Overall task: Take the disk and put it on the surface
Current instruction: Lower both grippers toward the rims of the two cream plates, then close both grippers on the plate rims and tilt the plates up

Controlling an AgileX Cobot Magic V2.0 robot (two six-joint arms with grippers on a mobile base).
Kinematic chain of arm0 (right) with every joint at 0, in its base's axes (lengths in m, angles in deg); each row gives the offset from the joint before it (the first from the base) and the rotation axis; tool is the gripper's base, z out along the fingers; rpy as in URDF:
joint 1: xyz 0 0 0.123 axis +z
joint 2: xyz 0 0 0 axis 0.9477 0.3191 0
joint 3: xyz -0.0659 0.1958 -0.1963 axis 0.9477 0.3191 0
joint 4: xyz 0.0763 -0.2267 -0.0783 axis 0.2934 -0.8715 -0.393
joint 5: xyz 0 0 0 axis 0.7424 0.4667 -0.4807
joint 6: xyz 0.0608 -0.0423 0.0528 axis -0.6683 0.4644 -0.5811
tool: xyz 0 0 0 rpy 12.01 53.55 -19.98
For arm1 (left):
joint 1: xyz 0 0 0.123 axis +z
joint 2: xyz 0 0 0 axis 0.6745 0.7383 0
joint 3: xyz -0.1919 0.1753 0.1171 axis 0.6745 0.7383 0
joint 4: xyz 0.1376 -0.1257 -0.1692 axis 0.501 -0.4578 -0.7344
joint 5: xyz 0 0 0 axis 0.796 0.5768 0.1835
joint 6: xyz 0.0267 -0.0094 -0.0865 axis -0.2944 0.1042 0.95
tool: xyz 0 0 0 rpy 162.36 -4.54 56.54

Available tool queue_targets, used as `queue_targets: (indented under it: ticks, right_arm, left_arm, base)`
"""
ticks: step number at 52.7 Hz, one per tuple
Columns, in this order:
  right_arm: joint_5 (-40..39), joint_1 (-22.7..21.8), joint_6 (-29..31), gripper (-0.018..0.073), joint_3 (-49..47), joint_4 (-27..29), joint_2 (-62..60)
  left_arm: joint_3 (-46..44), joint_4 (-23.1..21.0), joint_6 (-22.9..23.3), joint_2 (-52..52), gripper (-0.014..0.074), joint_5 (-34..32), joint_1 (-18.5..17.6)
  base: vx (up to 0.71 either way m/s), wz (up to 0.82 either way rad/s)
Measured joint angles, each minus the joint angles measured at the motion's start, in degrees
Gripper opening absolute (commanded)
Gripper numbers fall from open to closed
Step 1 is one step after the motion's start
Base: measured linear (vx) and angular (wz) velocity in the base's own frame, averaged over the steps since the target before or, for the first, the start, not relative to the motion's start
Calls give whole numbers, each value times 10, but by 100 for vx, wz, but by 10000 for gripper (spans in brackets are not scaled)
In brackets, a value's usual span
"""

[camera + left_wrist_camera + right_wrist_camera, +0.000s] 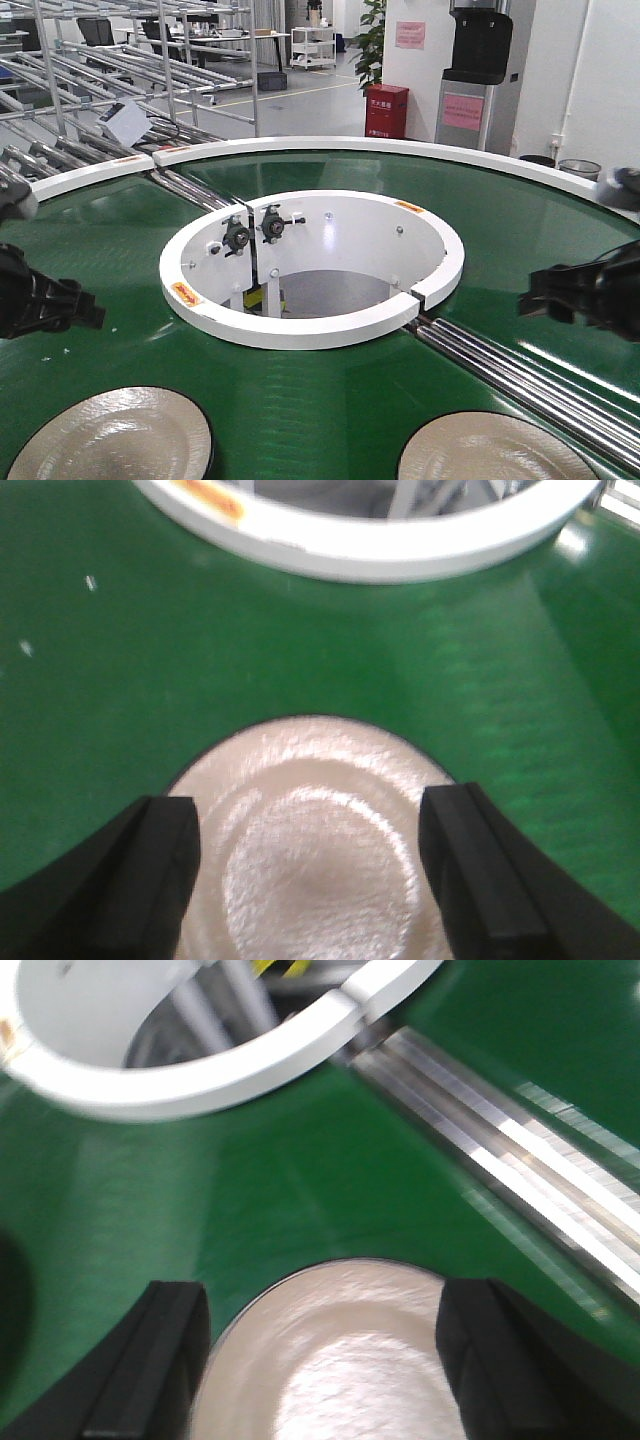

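Observation:
Two round, shiny silver disks lie flat on the green conveyor belt (pixel 330 400), the left disk (pixel 110 438) and the right disk (pixel 495 452). My left gripper (pixel 85 305) hovers over the belt, open. In its wrist view the left disk (pixel 315 870) shows between the two black fingers (pixel 160 850), untouched. My right gripper (pixel 535 295) is open too, and the right disk (pixel 340 1370) sits between its fingers (pixel 475 1340) without contact. The surface is in view.
A white inner ring (pixel 310 325) surrounds the belt's open centre. Steel rollers (pixel 520 375) cross the belt at right, close to the right disk. A white outer rim (pixel 380 147) bounds the belt. Racks and a red cabinet (pixel 386 110) stand beyond.

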Motion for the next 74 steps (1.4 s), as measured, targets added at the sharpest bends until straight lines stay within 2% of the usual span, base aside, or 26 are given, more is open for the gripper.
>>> queue_targets:
  ticks: [5, 12, 16, 19, 25, 28, 34, 43, 56, 61, 64, 68, 70, 74]
  right_arm:
    - [21, 0, 49, 524, -4, 62, 26]
    - [31, 0, 79, 524, -4, 91, 52]
    - [31, -1, 85, 524, -4, 93, 62]
    - [31, -7, 92, 524, -4, 95, 64]
    - [26, -27, 100, 524, -4, 105, 66]
    - [23, -38, 102, 524, -5, 111, 66]
    - [19, -61, 104, 524, -5, 123, 66]
    - [16, -67, 104, 524, -5, 124, 66]
    - [16, -67, 104, 524, -5, 125, 66]
    - [16, -67, 104, 524, -5, 125, 66]
    - [16, -67, 104, 524, -5, 125, 66]
    - [16, -67, 109, 524, -5, 125, 66]
    - [16, -67, 111, 524, -5, 125, 66]
    - [16, -67, 113, 524, -5, 124, 66]
  left_arm:
    - [-2, 0, -2, 33, 584, 22, 40]
    - [19, -1, -16, 70, 584, 29, 114]
    - [36, -23, -34, 92, 584, 29, 152]
    - [46, -56, -60, 109, 584, 29, 168]
    - [53, -132, -132, 146, 584, 42, 178]
    - [53, -150, -155, 163, 584, 47, 178]
    - [53, -163, -171, 189, 584, 48, 178]
    - [53, -173, -185, 215, 584, 43, 178]
    - [53, -262, -245, 265, 571, 60, 175]
    - [53, -272, -252, 281, 489, 58, 169]
    - [52, -274, -259, 282, 382, 56, 167]
    - [52, -283, -273, 285, 118, 54, 156]
    - [52, -303, -276, 285, 2, 59, 155]
    - [49, -338, -278, 282, -11, 61, 152]
  base:
    - [0, 0]
    - [0, 0]
    - [0, 0]
    - [0, 0]
    - [0, 0]
    - [0, 0]
    - [0, 0]
    - [0, 0]
    - [0, 0]
    - [0, 0]
    - [0, 0]
    - [0, 0]
    - [0, 0]
    - [0, 0]
